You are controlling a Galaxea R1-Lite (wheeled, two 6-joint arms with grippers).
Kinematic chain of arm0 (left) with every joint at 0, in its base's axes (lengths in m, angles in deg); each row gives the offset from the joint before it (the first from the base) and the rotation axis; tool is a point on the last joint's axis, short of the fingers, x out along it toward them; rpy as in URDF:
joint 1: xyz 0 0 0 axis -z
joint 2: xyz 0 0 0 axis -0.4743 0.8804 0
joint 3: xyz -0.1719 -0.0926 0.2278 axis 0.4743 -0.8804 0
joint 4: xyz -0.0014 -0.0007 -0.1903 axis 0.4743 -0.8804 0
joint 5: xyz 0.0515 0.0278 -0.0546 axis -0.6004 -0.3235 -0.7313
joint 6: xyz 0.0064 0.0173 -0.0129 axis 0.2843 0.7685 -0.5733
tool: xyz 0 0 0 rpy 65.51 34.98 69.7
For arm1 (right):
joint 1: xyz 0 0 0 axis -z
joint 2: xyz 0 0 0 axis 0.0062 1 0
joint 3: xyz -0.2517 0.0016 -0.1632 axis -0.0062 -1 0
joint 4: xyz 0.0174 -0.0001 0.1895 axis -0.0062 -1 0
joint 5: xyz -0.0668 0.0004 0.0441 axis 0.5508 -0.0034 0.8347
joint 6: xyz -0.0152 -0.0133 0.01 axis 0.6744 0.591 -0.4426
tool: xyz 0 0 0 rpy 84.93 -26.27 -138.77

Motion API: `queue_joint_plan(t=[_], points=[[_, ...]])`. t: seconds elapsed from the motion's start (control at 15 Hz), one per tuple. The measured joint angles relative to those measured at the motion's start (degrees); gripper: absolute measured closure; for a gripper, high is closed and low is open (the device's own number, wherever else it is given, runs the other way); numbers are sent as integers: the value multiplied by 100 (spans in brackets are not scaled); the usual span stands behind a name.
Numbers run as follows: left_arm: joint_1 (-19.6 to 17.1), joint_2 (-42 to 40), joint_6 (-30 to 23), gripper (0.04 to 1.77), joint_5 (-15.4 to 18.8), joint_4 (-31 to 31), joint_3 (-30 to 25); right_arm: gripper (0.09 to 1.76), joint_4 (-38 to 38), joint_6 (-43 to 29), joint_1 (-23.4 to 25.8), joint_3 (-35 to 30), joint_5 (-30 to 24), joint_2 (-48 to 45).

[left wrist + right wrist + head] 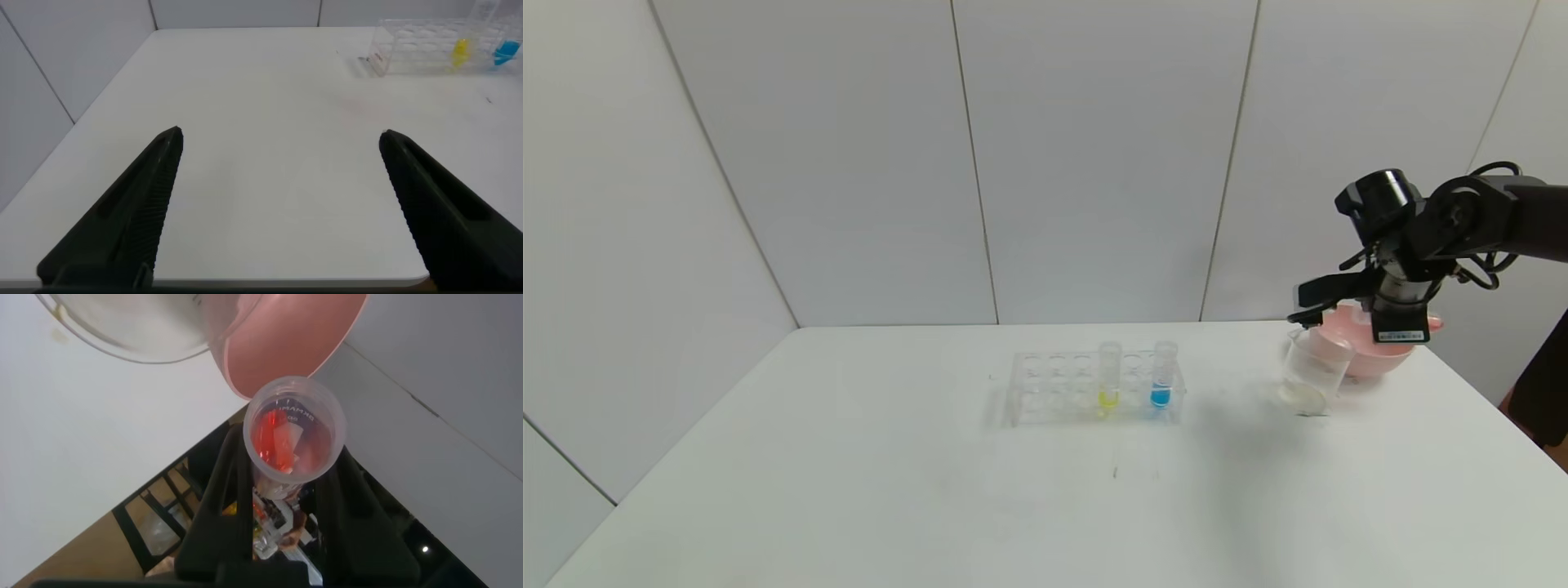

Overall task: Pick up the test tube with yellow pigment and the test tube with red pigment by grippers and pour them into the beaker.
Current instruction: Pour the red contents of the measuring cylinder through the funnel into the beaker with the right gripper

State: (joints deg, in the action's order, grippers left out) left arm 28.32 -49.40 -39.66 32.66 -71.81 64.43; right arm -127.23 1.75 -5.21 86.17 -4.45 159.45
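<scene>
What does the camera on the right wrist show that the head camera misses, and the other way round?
Only the right wrist view shows the test tube with red pigment seen down its open mouth, gripped by the right pincer.

Only the head view shows the rack holding the test tube with yellow pigment and a blue-liquid tube.

Both show the beaker, the pink bowl and the white table.

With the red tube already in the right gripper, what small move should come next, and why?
Probably tip the red tube further, mouth over the beaker. The right gripper is shut on the tube, next to the beaker and pink bowl; red liquid still shows inside the tube, and no red is visible in the beaker.
</scene>
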Motion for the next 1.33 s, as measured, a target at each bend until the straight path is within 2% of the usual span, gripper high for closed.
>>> queue_joint_plan(t=[1.13,1.33], points=[[0,0,0,9,-2,2,0,134,382,929,-269,0,994,0],[0,0,0,9,-2,0,0,134,579,1284,-346,0,1332,-2]])
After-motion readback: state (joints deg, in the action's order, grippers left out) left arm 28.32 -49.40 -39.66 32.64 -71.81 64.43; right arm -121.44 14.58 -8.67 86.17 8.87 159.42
